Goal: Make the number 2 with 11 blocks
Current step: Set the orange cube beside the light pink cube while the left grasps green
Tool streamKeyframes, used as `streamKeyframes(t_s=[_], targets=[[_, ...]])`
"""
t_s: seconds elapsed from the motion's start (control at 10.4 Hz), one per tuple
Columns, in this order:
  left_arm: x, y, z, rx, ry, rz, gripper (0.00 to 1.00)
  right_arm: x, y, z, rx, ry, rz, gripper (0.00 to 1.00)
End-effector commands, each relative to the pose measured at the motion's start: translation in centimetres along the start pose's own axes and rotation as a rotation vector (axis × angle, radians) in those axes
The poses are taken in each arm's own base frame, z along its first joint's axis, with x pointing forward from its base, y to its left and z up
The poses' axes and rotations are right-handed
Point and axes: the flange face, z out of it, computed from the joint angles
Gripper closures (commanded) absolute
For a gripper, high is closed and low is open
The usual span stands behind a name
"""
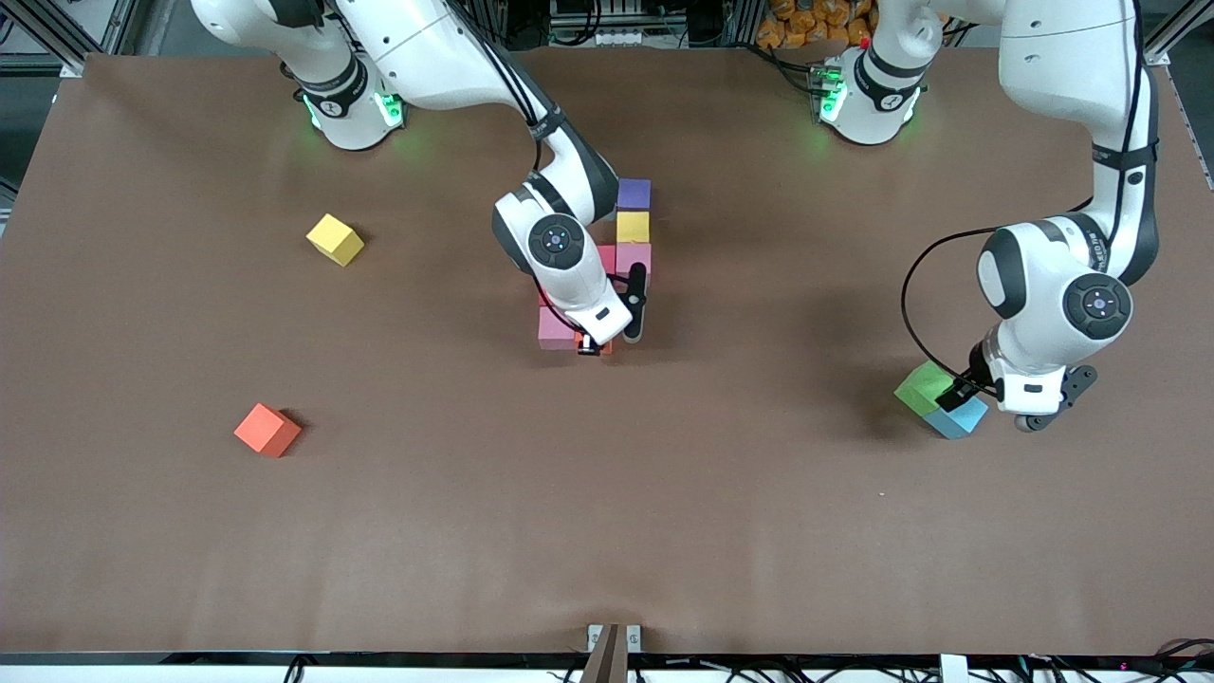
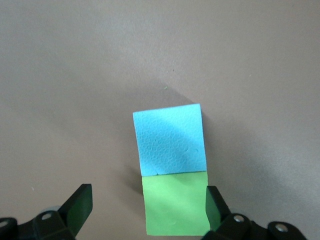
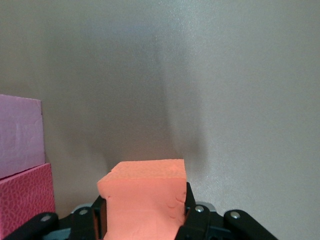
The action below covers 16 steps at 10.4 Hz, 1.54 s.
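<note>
1. A wide brown matte table covering fills nearly the whole front view — smooth and evenly lit.
2. Soft dark shadows lie on it in patches.
3. Green light glows on the covering at two spots along its top edge.
4. Above that edge runs a metal frame with black cables and a heap of orange objects — too small to identify.
5. A small metal bracket sits at the near edge.

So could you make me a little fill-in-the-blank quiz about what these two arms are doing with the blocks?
1. The right gripper is shut on an ____ block.
2. The left gripper stands open around the ____ block.
3. That block touches a ____ block.
4. The loose yellow block lies toward the ____ arm's end.

Missing: orange; green; sky-blue; right
</note>
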Motion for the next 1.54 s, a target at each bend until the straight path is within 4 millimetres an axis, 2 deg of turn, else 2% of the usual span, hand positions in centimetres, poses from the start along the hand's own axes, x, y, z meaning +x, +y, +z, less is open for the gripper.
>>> streamKeyframes(t_s=[0.0, 0.1, 0.19, 0.29, 0.77, 1.16, 1.26, 1.35, 1.45], targets=[[-0.6, -0.2, 0.4, -0.041, -0.018, -0.064, 0.0, -0.4, -1.4, 1.3, -0.011, -0.004, -0.025, 0.88], [-0.7, 0.0, 0.7, -0.037, -0.02, -0.063, 0.0, -0.4, -1.4, 1.3, -0.011, -0.004, -0.024, 0.85], [-0.7, 0.1, 0.7, -0.049, -0.022, -0.073, 0.0, -0.4, -1.4, 1.4, -0.01, -0.005, -0.015, 0.71], [-0.8, 0.2, 0.8, -0.059, -0.028, -0.086, 0.0, -0.4, -1.5, 1.4, -0.007, -0.006, -0.012, 0.01], [-0.9, 1.0, 2.5, -0.056, -0.014, -0.092, 0.0, -0.6, -1.2, 0.6, 0.005, -0.009, 0.001, 0.0], [-0.9, 1.4, 3.2, -0.056, -0.022, -0.104, 0.0, -0.4, -1.2, -2.4, 0.038, -0.013, 0.006, 0.0], [-1.2, 1.5, 3.4, -0.054, -0.025, -0.093, 0.03, -0.6, -0.9, -3.0, 0.039, -0.01, 0.013, 0.0], [-1.7, 1.9, 3.5, -0.05, -0.026, -0.066, 0.32, -0.9, -0.6, -3.6, 0.049, -0.017, 0.017, 0.0], [-1.8, 2.0, 3.8, -0.041, -0.026, -0.057, 0.47, -1.2, -0.3, -4.6, 0.056, -0.017, 0.021, 0.0]])
